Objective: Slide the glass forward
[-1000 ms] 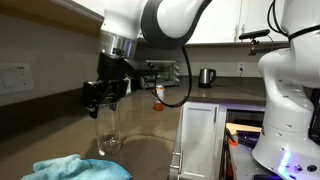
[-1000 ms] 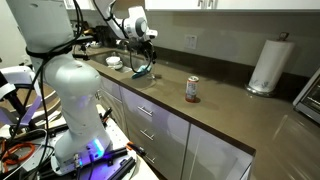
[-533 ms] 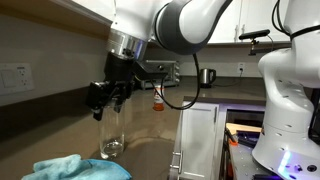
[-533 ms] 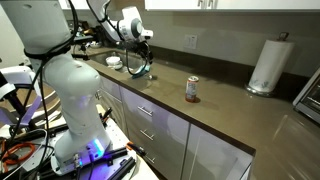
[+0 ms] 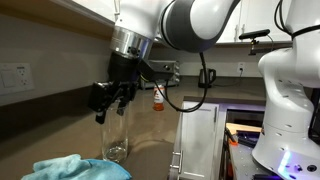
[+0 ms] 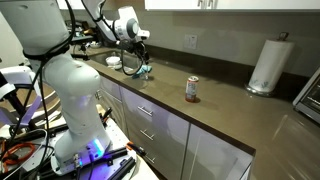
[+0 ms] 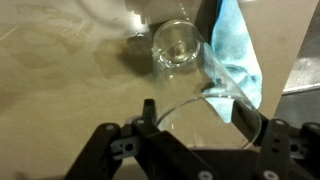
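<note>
The glass (image 5: 116,140) is tall, clear and upright on the brown counter (image 5: 150,130), next to a blue cloth (image 5: 70,168). My gripper (image 5: 110,97) reaches down over its top, and the fingers close on the rim. In the wrist view the rim sits between my fingers (image 7: 196,115), and the thick base (image 7: 177,45) shows below it. In an exterior view the glass (image 6: 137,66) stands under the gripper (image 6: 136,48) at the far end of the counter.
The blue cloth (image 7: 235,50) lies right beside the glass. A small orange-labelled can (image 5: 157,97) (image 6: 192,90) stands further along the counter. A paper towel roll (image 6: 266,65), a kettle (image 5: 205,77) and a white bowl (image 6: 114,62) are also there. Cabinet drawers (image 5: 200,140) line the counter's edge.
The gripper and the glass have moved together along the counter, closer to the blue cloth. The grip looks unchanged.
</note>
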